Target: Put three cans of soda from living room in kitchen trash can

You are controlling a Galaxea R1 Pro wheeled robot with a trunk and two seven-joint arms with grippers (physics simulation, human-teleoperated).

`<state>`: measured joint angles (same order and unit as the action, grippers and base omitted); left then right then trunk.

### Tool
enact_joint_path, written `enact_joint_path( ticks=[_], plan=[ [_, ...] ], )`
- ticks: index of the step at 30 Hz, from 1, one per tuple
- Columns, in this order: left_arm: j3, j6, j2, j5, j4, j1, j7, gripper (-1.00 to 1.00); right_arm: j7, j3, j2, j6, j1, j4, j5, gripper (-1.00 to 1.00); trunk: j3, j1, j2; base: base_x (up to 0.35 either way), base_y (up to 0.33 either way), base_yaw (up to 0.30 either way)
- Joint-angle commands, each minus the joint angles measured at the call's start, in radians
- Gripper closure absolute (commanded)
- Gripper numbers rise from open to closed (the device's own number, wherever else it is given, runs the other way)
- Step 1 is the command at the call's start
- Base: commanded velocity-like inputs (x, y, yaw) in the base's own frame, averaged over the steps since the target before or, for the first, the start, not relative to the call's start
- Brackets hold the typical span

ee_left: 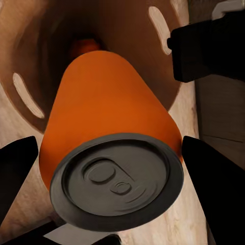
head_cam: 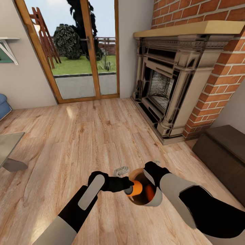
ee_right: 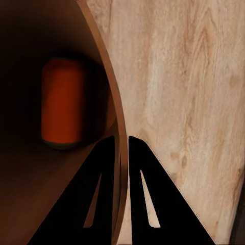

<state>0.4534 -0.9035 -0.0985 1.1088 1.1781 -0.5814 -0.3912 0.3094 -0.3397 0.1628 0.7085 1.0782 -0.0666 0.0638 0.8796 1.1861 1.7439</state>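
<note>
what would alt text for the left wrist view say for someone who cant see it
An orange soda can, grey metal top toward the camera, is held between the left gripper's two black fingers and pointed into the brown inside of a trash can. Another orange can lies deep inside the bin, and the right gripper grips its rim over the wood floor.

can (ee_left: 107,117): orange, grey top
bin (head_cam: 154,200): brown inside, grey-tan outside
fireplace (head_cam: 217,81): red brick
floor (head_cam: 85,136): warm wood

Brick fireplace (head_cam: 177,85), wood-framed glass doors (head_cam: 80,51), warm plank floor (head_cam: 85,136), dark bench (head_cam: 224,153)
</note>
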Motion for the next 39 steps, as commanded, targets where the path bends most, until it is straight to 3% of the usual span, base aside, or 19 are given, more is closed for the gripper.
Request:
enact_joint_path(
  ticks=[1,5,12,16,23,33,39],
  plan=[
    [0.0,0.002,0.0,0.0,-0.001,0.0,0.0,1.0,-0.004,-0.006,0.001,0.0,-0.001,-0.001,-0.007,1.0,0.0,0.0,0.0,0.0,0.0,0.0],
    [0.003,0.019,-0.001,-0.002,-0.019,0.0,0.0,1.0,-0.005,-0.006,0.011,0.0,-0.008,-0.001,-0.007,1.0,0.0,0.0,0.0,0.0,0.0,0.0],
    [0.045,0.071,-0.003,-0.002,-0.084,-0.001,0.0,1.0,-0.007,-0.005,0.012,0.003,-0.013,-0.009,-0.007,1.0,0.0,0.0,0.0,0.0,0.0,0.0],
    [0.064,0.105,-0.017,-0.002,-0.132,-0.001,0.003,1.0,-0.008,-0.005,0.012,0.004,-0.013,-0.013,-0.007,1.0,0.0,0.0,0.0,0.0,0.0,0.0],
    [0.14,0.188,-0.027,-0.003,-0.198,-0.002,0.01,1.0,-0.009,-0.004,0.012,0.005,-0.014,-0.016,-0.007,1.0,0.0,0.0,0.0,0.0,0.0,0.0],
    [0.157,0.25,-0.029,-0.003,-0.212,-0.002,0.032,1.0,-0.011,-0.004,0.012,0.031,-0.014,-0.016,-0.006,1.0,0.0,0.0,0.0,0.0,0.0,0.0],
    [0.158,0.26,-0.029,-0.003,-0.214,-0.002,0.042,1.0,-0.098,-0.004,0.012,0.039,-0.015,-0.014,-0.005,1.0,0.0,0.0,0.0,0.0,0.0,0.0]
  ],
)
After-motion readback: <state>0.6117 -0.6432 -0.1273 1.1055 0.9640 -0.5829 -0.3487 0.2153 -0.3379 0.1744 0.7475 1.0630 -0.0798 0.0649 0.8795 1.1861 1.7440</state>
